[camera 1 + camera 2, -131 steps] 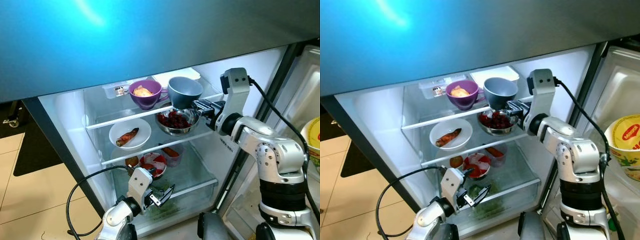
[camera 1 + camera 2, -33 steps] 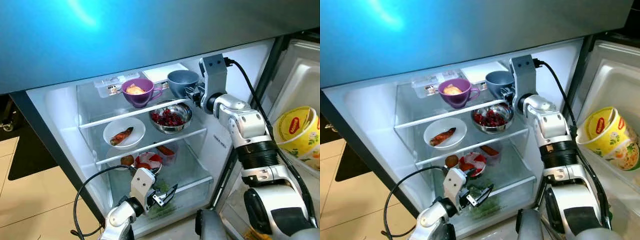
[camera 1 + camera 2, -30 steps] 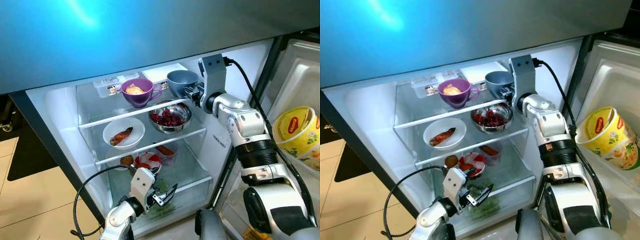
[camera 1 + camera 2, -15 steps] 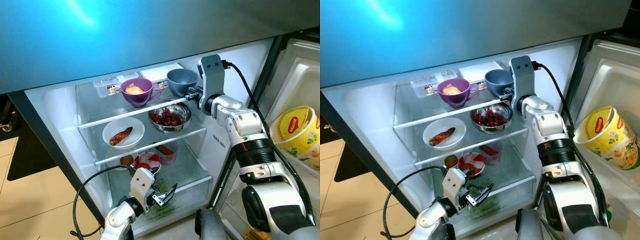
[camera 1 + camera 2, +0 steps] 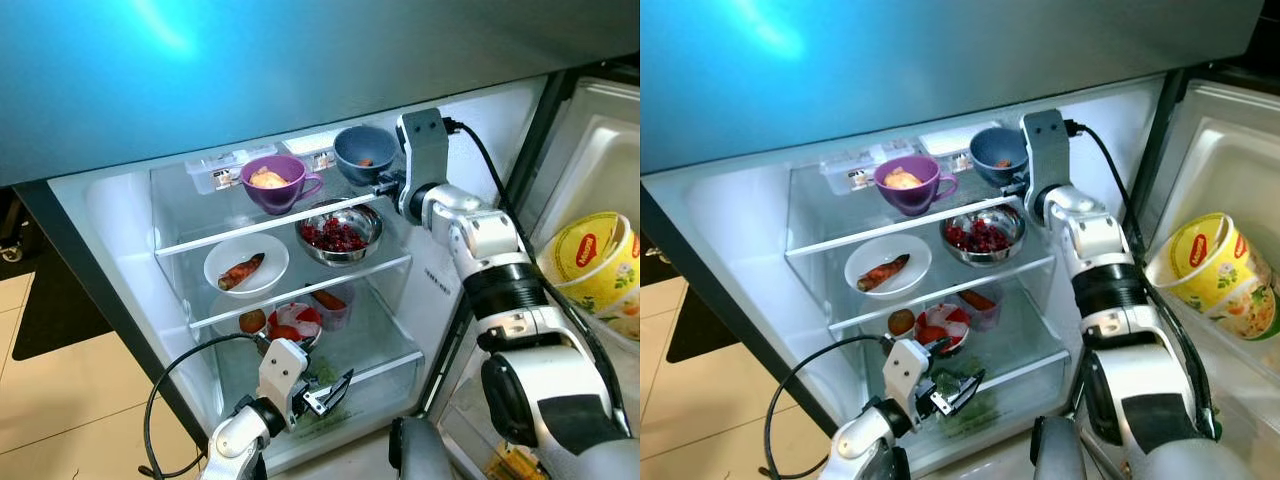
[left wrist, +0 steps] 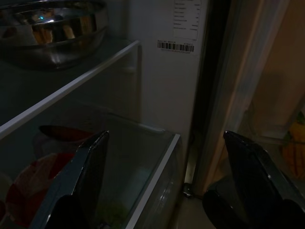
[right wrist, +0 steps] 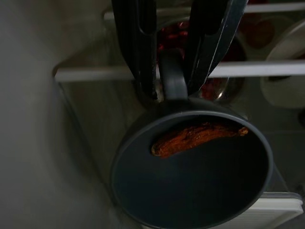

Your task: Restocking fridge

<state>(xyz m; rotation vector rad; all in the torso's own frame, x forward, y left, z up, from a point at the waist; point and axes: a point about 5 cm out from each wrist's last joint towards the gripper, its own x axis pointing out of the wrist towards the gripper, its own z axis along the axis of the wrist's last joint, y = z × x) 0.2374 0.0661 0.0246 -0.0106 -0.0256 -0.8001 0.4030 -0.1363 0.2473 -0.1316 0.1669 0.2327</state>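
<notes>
The right gripper (image 7: 172,81) has its fingers clenched on the handle of a dark blue-grey ceramic cup (image 5: 363,154), tilted at the fridge's glass top shelf (image 5: 215,225). The left gripper (image 6: 167,176) hangs low, fingers released.

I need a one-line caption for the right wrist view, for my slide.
Right gripper shut on the handle of a dark grey mug holding an orange-brown piece of food, above a glass fridge shelf.

1. On the top shelf (image 5: 262,222), a mug (image 5: 272,184) is set left of a cup (image 5: 362,154); a flat box (image 5: 212,172) lies behind the mug.
2. On the middle shelf (image 5: 300,295), a plate (image 5: 246,264) is placed left of a metal bowl (image 5: 340,230).
3. Below, a bowl (image 5: 292,325) sits left of a small container (image 5: 330,303).
4. An instant noodle cup (image 5: 588,264) is lodged in the door at the right.
</notes>
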